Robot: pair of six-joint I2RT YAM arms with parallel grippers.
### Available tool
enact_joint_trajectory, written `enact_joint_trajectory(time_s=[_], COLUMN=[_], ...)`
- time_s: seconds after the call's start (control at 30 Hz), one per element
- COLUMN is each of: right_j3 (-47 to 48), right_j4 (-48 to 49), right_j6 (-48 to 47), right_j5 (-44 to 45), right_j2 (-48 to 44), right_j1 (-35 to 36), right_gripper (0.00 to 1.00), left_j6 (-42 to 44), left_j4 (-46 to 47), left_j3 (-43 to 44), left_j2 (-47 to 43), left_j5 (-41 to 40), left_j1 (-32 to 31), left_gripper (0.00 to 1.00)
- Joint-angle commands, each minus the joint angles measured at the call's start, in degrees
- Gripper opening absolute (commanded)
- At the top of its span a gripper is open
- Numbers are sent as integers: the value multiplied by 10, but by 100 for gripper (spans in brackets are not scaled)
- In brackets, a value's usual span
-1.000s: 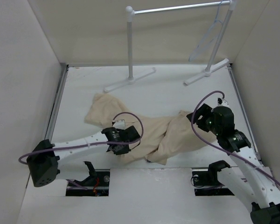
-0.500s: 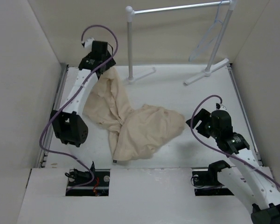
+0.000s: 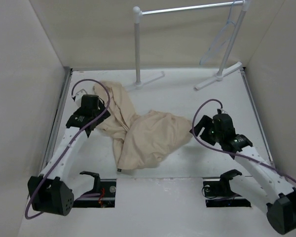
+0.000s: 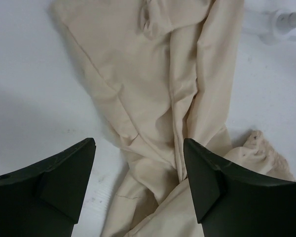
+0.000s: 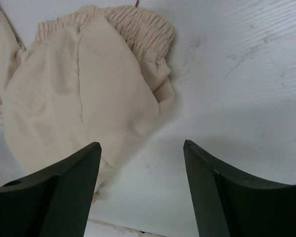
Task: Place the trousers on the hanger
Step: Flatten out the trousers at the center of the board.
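Having dropped the trousers [image 3: 148, 136], the left hand [image 4: 139, 143] hovers open and empty over them, the right hand [image 5: 142, 144] likewise beside them. Regrasping must precede the hanger [image 3: 221, 38].

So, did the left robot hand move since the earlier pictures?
Yes. The left gripper was up beside the rack's left post half a second ago; now it is farther from it, toward the near edge, open over the trousers.

The left arm [image 3: 64, 153] and right arm [image 3: 259, 165] are showing white perforated links, black joints, looping purple cables [image 3: 107, 101] and black wedge-shaped fingers [image 4: 64, 182].
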Motion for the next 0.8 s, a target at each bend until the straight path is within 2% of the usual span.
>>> enact_joint_trajectory(time_s=[0.0, 0.07, 0.13, 0.2, 0.23, 0.27, 0.3, 0.33, 0.37, 0.4, 0.5, 0.6, 0.77], right_j3=[4, 11, 26, 41, 49, 59, 67, 76, 85, 99, 165, 265, 446], right_j4=[116, 144, 176, 205, 216, 220, 218, 207, 190, 164, 48, -62, -172], right_j6=[-4, -6, -4, -6, -6, -3, 1, 5, 4, 2, -18, -41, -66], right_j5=[-17, -25, -36, -43, -39, -37, -33, -23, -4, 11, 40, 55, 73], right_j2=[65, 119, 192, 235, 250, 257, 252, 233, 203, 171, 71, -4, -30], right_j1=[10, 10, 4, 6, 6, 6, 6, 9, 11, 16, 24, 26, 31], right_gripper=[78, 78, 74, 63, 48, 29, 17, 10, 7, 7, 5, 5, 6], left_j6=[-24, -26, -26, -26, -25, -25, -27, -30, -38, -45, -56, -60, -58], left_j4=[51, 75, 105, 132, 142, 149, 154, 148, 141, 134, 95, 24, -69], left_j3=[-73, -84, -87, -83, -79, -75, -70, -62, -58, -55, -35, 32, 192], left_j2=[46, 80, 132, 172, 189, 204, 213, 215, 200, 167, 63, -28, -84], left_j5=[66, 86, 97, 103, 104, 102, 101, 103, 106, 101, 89, 73, 77], left_j1=[19, 36, 50, 58, 61, 65, 71, 79, 86, 93, 117, 156, 220], left_gripper=[70, 70, 69, 67, 63, 51, 35, 21, 12, 8, 4, 3, 2])
